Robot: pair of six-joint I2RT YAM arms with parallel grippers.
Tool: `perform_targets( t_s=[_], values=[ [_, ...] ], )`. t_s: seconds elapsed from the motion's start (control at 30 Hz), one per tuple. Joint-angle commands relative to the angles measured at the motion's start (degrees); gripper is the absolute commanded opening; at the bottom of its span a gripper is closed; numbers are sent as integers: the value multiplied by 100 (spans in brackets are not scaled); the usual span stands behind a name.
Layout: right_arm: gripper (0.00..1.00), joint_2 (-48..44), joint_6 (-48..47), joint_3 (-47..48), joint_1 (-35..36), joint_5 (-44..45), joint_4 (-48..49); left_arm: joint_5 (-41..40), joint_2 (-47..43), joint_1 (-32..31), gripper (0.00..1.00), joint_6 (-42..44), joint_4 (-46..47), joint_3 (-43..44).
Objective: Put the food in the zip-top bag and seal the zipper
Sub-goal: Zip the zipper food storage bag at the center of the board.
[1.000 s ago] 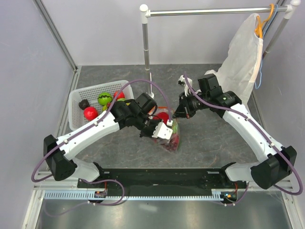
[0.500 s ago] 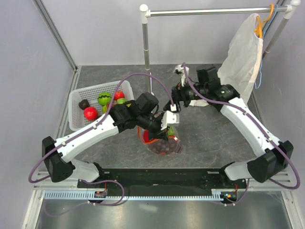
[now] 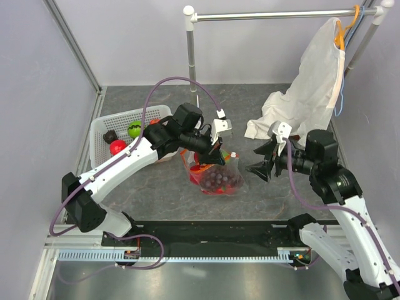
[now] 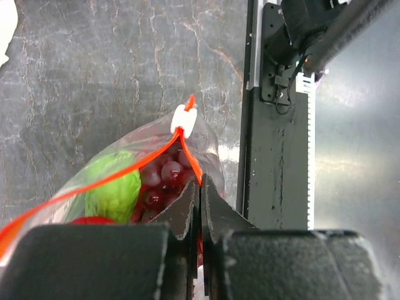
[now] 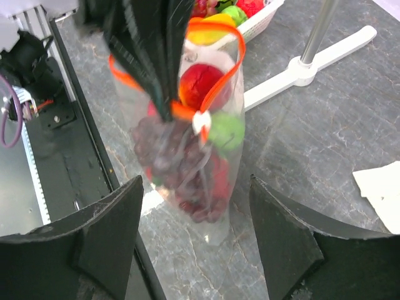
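Near front edge of bench (image 3: 162,203): bag (image 3: 220,182), food (image 4: 112,194) inside, held up by left end effector (image 4: 200,187) clamped on zipper (image 4: 156,164). Right end effector (image 3: 261,159) apart, clear of bag. Film judged thin, slippery, sagging; slider (image 4: 184,119) best pinched.

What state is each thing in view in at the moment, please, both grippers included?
Left gripper, shut on the zipper strip.
Right gripper, open, empty, apart from the bag.
Bag, held up by its mouth, food inside.
Zipper, not sealed, mouth open.
Basket, holds a few pieces of food.
Garment cover, hanging up.
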Motion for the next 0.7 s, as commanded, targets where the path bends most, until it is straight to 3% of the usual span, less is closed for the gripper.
perform_targets(
  t_s=[0.0,0.13,0.67],
  values=[
    [73,-294,-336,-420,-2,-107,643,437,-21,30,2,-96,461,465],
    [67,-312,-486,-736,7,-177,924,788,-91,30,2,124,461,439],
    [58,426,42,-992,51,-942,2269,604,-258,38,2,616,268,-44]
  ],
)
